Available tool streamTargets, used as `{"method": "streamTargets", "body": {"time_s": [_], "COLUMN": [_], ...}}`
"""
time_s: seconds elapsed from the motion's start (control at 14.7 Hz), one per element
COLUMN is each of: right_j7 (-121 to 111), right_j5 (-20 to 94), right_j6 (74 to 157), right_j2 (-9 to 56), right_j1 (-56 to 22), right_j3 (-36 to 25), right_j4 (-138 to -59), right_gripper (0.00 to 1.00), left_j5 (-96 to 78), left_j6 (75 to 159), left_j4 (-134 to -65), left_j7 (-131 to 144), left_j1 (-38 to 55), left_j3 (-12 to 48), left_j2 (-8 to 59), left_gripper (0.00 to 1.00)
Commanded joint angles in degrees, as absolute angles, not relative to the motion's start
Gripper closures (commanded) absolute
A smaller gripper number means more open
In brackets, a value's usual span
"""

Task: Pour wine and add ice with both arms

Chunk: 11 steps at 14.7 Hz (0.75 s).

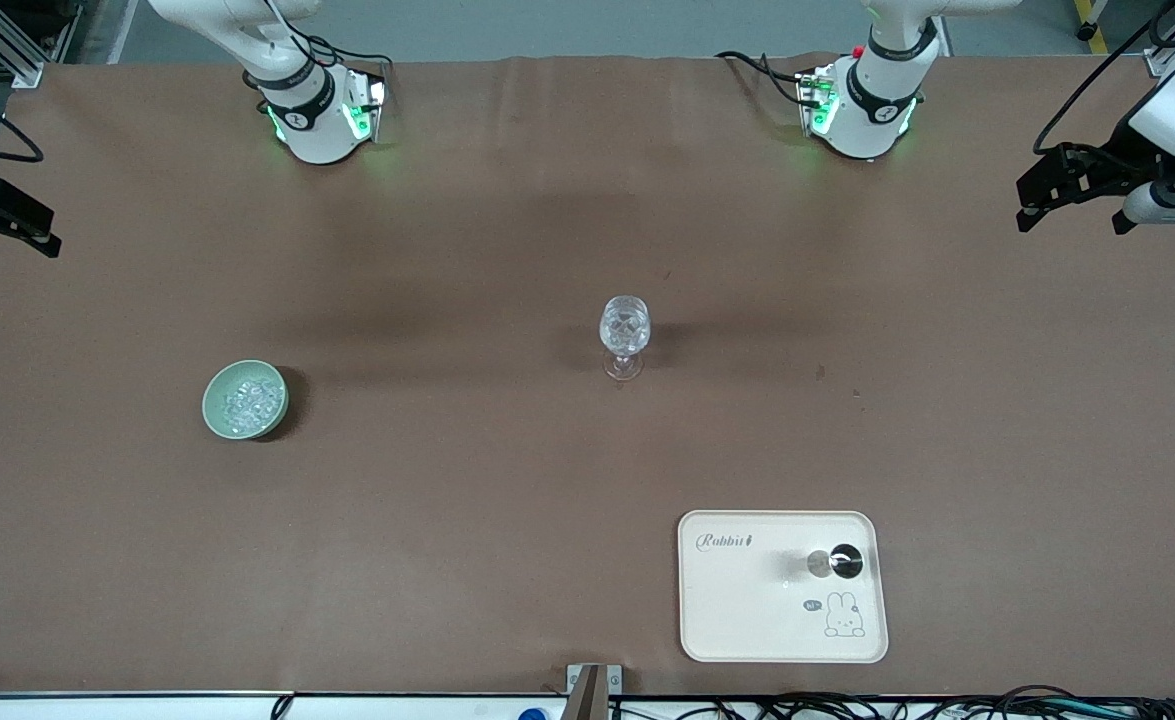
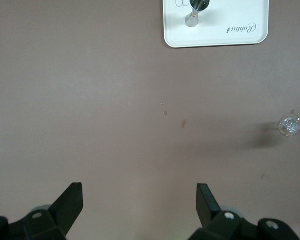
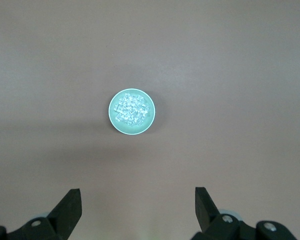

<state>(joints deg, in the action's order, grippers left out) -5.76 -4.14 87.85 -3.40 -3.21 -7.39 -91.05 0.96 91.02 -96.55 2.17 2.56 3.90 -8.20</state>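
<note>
A clear wine glass (image 1: 624, 335) stands upright mid-table; its cup glistens and I cannot tell what is in it. It also shows in the left wrist view (image 2: 290, 125). A pale green bowl (image 1: 245, 399) holding ice (image 1: 248, 401) sits toward the right arm's end, and shows in the right wrist view (image 3: 132, 111) with its ice (image 3: 131, 110). A small dark and silver double-cone measuring cup stands on a cream tray (image 1: 747, 610). My left gripper (image 2: 140, 200) is open and empty, high over bare table. My right gripper (image 3: 138, 202) is open and empty, high over the table near the bowl.
The cream rabbit tray sits near the table's front edge, nearer the front camera than the glass; it also shows in the left wrist view (image 2: 240, 35). Both grippers hang at the table's ends, the left (image 1: 1077, 185) and the right (image 1: 2, 215). Brown cloth covers the table.
</note>
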Motion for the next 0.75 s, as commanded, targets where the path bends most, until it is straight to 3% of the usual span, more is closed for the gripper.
{"method": "streamTargets", "body": {"time_s": [0.0,0.68], "right_j7": [-7.03,-7.12], "right_j5": [-3.34,-1.23], "right_j6": [87.80,88.59], "right_j2": [-3.26,-1.58], "right_j1": [-1.67,-1.76], "right_j3": [-6.59,-6.59], "right_j4": [-90.97,-90.53], "right_gripper": [0.00,0.00], "left_j5": [0.26,-0.70], "left_j6": [91.85,91.23], "left_j4": [-97.30,-97.38], "left_j7": [1.93,1.93], "left_j1": [2.81,2.46], "left_j3": [3.43,3.43], "left_j2": [-9.14,-9.32], "left_gripper": [0.00,0.00]}}
